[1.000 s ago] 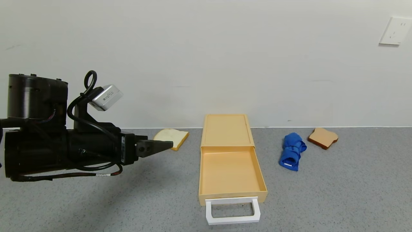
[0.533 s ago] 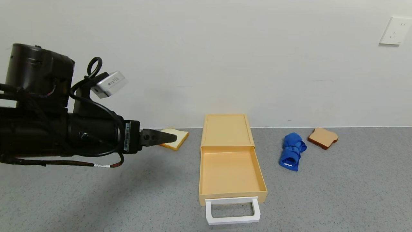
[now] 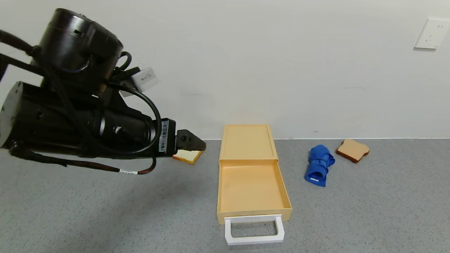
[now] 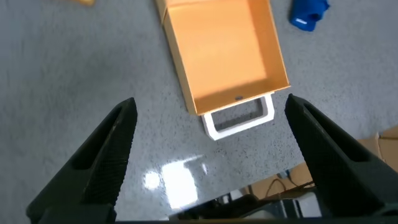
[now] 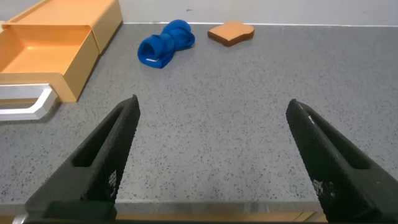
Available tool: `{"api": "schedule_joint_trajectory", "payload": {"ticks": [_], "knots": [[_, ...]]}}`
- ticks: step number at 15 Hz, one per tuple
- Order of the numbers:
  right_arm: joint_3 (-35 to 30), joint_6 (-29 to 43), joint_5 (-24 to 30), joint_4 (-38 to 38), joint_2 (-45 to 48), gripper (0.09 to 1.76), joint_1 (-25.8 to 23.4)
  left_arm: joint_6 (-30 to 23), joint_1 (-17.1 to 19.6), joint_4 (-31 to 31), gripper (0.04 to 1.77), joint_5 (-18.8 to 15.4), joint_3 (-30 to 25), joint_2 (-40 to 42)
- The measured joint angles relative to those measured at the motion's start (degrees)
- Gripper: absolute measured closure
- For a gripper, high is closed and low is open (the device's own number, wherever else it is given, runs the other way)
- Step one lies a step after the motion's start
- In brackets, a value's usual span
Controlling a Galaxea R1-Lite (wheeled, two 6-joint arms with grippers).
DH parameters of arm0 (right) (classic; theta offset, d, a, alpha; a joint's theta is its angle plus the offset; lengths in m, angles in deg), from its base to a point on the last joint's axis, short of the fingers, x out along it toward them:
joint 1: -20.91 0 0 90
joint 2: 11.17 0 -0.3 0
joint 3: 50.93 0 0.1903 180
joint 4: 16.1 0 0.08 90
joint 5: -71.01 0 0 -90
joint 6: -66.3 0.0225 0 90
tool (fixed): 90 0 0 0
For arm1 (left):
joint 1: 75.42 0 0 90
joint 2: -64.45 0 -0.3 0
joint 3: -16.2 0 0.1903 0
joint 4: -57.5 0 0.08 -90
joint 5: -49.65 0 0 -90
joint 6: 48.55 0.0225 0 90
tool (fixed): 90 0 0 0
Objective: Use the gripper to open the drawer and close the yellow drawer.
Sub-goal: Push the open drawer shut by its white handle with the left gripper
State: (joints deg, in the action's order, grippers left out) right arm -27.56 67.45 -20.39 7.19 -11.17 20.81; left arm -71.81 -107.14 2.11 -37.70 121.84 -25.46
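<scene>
At the left of the head view the black left gripper [image 3: 197,144], with its looped black cables and small silver camera box, hangs in the air above the grey speckled tabletop [image 3: 105,211], pointing toward the middle of the frame; its two tapering dark fingers [image 4: 102,162] stand wide apart in its wrist view and grasp nothing. Just below its tip, partly hidden, lies a pale slice of bread with a yellow crust [image 3: 186,155], near the white wall [image 3: 246,63]. In the centre sits the flat yellow-tan plastic case [image 3: 247,141], its back toward the wall, and from it the shallow pale yellow-tan drawer [image 3: 251,186] is pulled far out toward the lower edge of the frame. The tray's floor is bare. The white rectangular loop handle [image 3: 254,229] juts from its front wall at the lower centre. To the right of the drawer, apart from it, lies a rolled blue cloth [image 3: 319,164], and just beyond that a brown-crusted bread slice [image 3: 352,150]. A white wall socket [image 3: 431,33] sits at the upper right. The right gripper [image 5: 211,168] shows only in its own wrist view, well above the tabletop, fingers spread and holding nothing, with the drawer's handle off to one side.
</scene>
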Motion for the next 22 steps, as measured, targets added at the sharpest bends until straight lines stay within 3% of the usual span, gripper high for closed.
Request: {"api": "schedule_joint_trajectory", "payload": {"ticks": [3, 5, 7, 11, 16, 22], "knots": [[0.00, 0.00, 0.00, 0.00, 0.00, 0.12, 0.00, -8.16, -3.61, -10.34, 0.09, 3.47, 7.22, -5.38], [0.00, 0.00, 0.02, 0.00, 0.00, 0.12, 0.00, -11.41, -5.62, -13.48, 0.09, 4.33, 9.84, -8.77], [0.00, 0.00, 0.02, 0.02, 0.00, 0.12, 0.00, -13.56, -7.22, -13.95, 0.09, 5.47, 10.39, -11.47], [0.00, 0.00, 0.00, 0.00, 0.00, 0.12, 0.00, -16.64, -10.56, -17.53, 0.09, 4.92, 9.90, -16.26], [0.00, 0.00, 0.00, 0.00, 0.00, 0.12, 0.00, -19.82, -14.56, -17.73, 0.09, 4.46, 8.41, -21.89], [0.00, 0.01, 0.00, 0.00, 0.00, 0.12, 0.00, -24.56, -15.80, -16.98, 0.09, 2.30, 9.05, -28.78]]}}
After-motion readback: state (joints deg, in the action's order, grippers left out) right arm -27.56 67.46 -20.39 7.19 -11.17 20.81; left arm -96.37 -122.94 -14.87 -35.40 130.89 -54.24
